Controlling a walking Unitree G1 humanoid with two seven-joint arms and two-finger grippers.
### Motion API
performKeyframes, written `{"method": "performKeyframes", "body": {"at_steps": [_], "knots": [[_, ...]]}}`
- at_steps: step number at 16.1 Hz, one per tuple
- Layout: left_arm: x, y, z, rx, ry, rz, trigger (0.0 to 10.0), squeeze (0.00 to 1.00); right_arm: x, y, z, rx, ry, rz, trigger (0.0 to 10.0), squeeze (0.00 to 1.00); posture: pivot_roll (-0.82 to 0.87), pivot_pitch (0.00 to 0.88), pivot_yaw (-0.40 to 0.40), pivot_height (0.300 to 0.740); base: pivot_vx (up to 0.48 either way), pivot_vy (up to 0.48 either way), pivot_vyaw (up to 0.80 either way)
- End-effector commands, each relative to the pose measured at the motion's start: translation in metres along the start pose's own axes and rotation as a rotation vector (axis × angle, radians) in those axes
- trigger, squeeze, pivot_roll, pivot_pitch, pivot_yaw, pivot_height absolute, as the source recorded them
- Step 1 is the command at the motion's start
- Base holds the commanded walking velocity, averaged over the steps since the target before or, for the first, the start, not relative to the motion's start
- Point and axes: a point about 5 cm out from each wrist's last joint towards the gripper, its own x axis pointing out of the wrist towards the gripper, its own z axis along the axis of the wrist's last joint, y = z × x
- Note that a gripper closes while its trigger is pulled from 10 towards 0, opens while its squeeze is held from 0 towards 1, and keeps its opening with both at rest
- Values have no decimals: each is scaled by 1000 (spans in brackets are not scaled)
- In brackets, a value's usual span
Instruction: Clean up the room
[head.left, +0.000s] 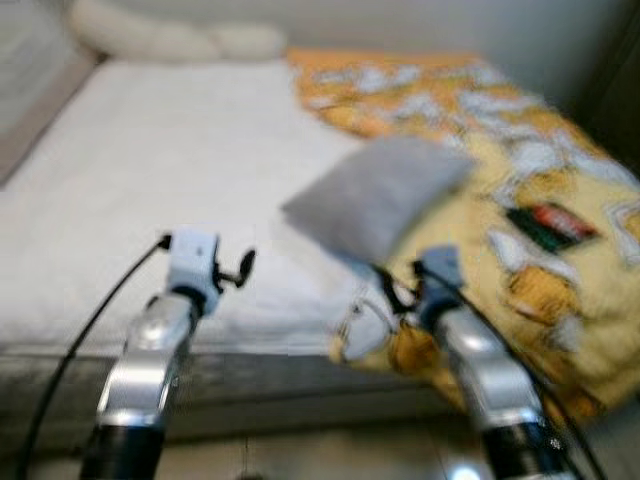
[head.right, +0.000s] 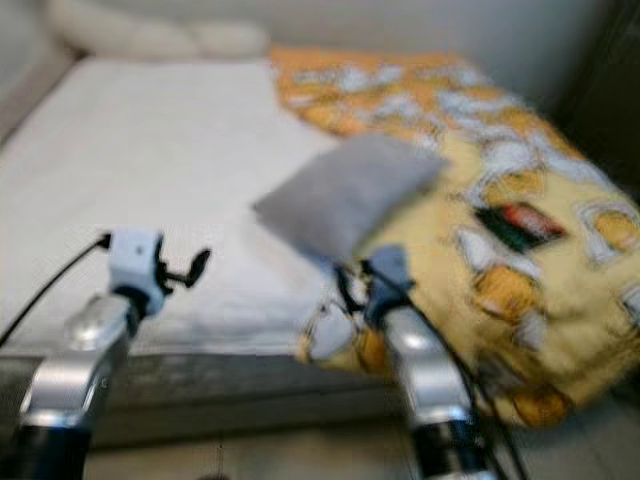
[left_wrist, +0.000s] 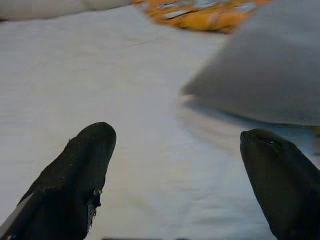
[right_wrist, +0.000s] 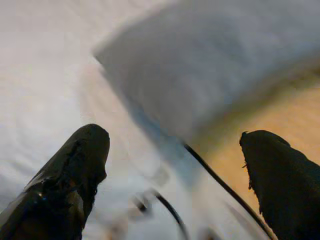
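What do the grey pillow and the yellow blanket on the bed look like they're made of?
The grey pillow looks like matte woven fabric over soft filling: it sags with no shine. The yellow blanket seems a thick, fleecy textile, with rumpled rounded folds and a printed orange-and-white pattern. Blur hides the weave on both, so this is a guess.

bedroom | bed (head.left: 150, 180) in white sheet | gray pillow (head.left: 380, 195) | yellow blanket (head.left: 560, 230)

Both arms are shiny silver tubes going black at the base, with thin black cables trailing off them. The left arm (head.left: 150, 350) has a white wrist block (blurry), the right arm (head.left: 480, 365) a bluish-grey one. The fingers (left_wrist: 75, 180) are chunky matte black.
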Motion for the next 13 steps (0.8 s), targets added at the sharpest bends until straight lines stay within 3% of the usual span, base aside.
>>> {"method": "performKeyframes", "body": {"at_steps": [1,13], "knots": [[3,-7,5,-3,-13,-19,10000,0,-5,-17,-2,-6,7,-52,10000,0,84,0,-16,740,334,0,0],[7,-10,5,-4,-12,-32,10000,0,-3,-18,0,-47,8,-25,10000,0,82,0,-13,740,334,0,0]]}}
